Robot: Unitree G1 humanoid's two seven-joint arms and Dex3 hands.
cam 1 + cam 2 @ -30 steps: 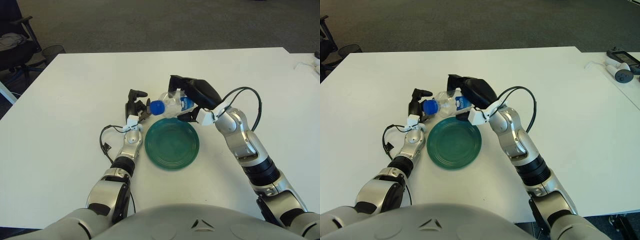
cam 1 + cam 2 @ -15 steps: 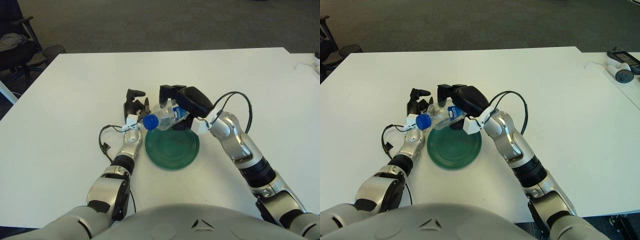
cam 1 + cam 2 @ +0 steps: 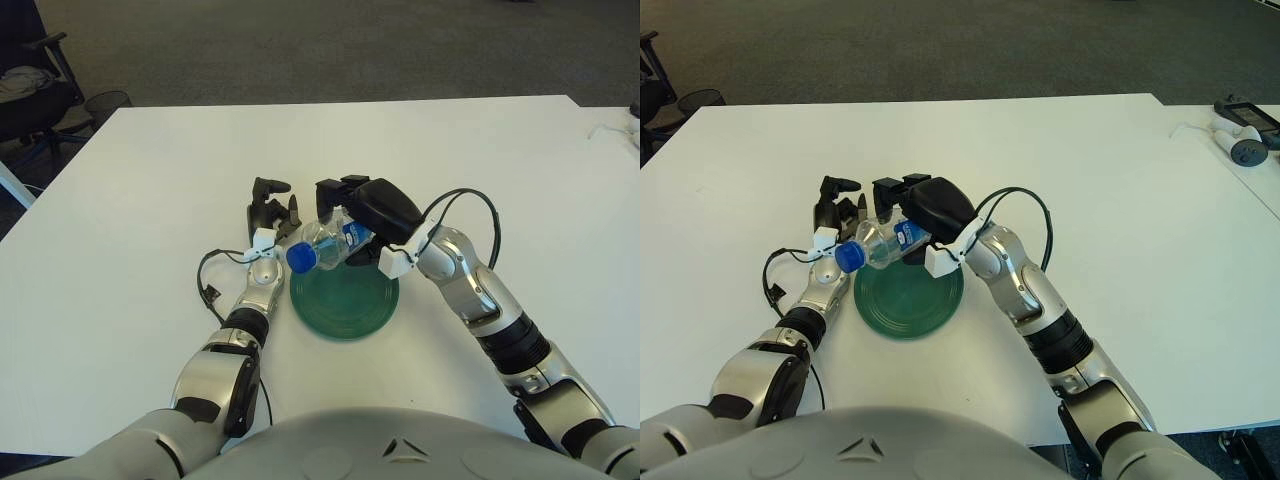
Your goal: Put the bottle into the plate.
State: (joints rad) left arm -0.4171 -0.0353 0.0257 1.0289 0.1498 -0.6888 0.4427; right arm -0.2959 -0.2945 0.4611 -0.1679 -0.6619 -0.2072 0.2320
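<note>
- Right hand (image 3: 375, 208): fingers wrapped around the clear bottle (image 3: 325, 243), holding it above the far-left part of the green plate (image 3: 345, 297).
- Bottle tilted, blue cap (image 3: 301, 257) pointing toward the robot's left and slightly down; not resting on the plate.
- Left hand (image 3: 268, 212): on the white table (image 3: 140, 200) just left of the plate, fingers loosely curled, holding nothing.
- Plate flat on the table, between the two forearms.
</note>
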